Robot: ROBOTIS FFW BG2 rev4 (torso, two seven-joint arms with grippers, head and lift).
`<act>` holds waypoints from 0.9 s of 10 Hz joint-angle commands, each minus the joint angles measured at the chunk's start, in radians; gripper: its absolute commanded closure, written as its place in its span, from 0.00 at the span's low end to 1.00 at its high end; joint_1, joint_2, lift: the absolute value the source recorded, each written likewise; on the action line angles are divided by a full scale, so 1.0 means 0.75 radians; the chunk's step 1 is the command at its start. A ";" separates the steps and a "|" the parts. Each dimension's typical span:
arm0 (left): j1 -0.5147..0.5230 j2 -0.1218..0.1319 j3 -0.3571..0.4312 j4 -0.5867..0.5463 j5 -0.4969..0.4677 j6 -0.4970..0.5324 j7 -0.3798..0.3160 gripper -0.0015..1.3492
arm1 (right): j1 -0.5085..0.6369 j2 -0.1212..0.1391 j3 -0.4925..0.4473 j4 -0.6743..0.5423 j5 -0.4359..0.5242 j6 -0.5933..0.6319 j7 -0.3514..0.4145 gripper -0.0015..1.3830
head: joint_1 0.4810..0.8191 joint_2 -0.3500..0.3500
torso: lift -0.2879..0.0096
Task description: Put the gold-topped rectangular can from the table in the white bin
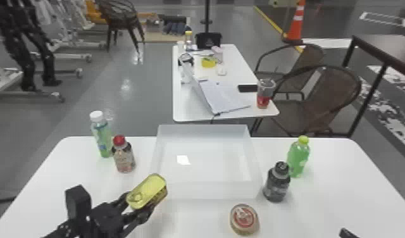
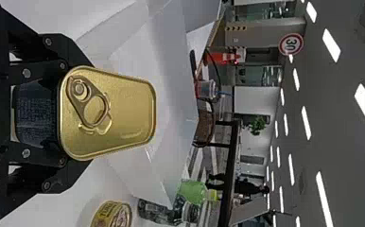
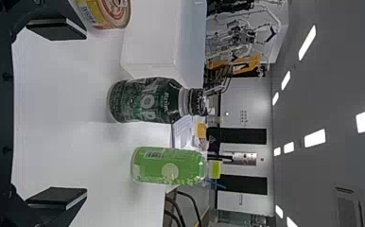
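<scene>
Bottles on the near table: four. Two sat left of center, a white-capped bottle point(image 1: 102, 139) and a red-capped bottle point(image 1: 124, 158); two sat right of center, a green-capped bottle point(image 1: 298, 159) and a black-capped bottle point(image 1: 276, 186). Cans: two, one gold-topped rectangular can point(image 1: 149, 191) lower left of center, one round can point(image 1: 244, 220) at lower center-right. White bin point(image 1: 208, 190): one, center. White tables: two, a near table point(image 1: 338, 196) across the bottom, a far table point(image 1: 186, 109) upper center. Chairs: three, one upper left point(image 1: 116, 11), two upper right point(image 1: 331, 88). Traffic cone point(image 1: 296, 25): one, upper right.
</scene>
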 commanded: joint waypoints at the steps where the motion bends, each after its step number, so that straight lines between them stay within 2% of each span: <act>1: -0.020 0.001 -0.019 -0.041 0.002 0.031 0.015 0.73 | 0.000 0.001 -0.001 0.003 -0.003 0.000 0.000 0.09 | 0.20 0.50 | 0.63; 3: -0.135 0.003 -0.054 0.006 -0.027 0.027 -0.025 0.73 | -0.018 0.001 0.001 0.015 -0.003 0.000 0.000 0.09 | 0.20 0.50 | 0.63; 4: -0.208 -0.020 -0.062 0.076 -0.062 0.007 -0.077 0.73 | -0.024 0.001 0.001 0.019 -0.003 0.000 0.000 0.09 | 0.20 0.50 | 0.63; 6: -0.315 -0.087 -0.043 0.204 -0.154 -0.024 -0.175 0.73 | -0.026 0.001 0.003 0.027 -0.005 0.000 -0.002 0.09 | 0.20 0.50 | 0.63; 9: -0.442 -0.101 -0.092 0.438 -0.178 -0.124 -0.203 0.73 | -0.032 0.001 0.003 0.042 -0.009 -0.004 -0.002 0.09 | 0.20 0.50 | 0.63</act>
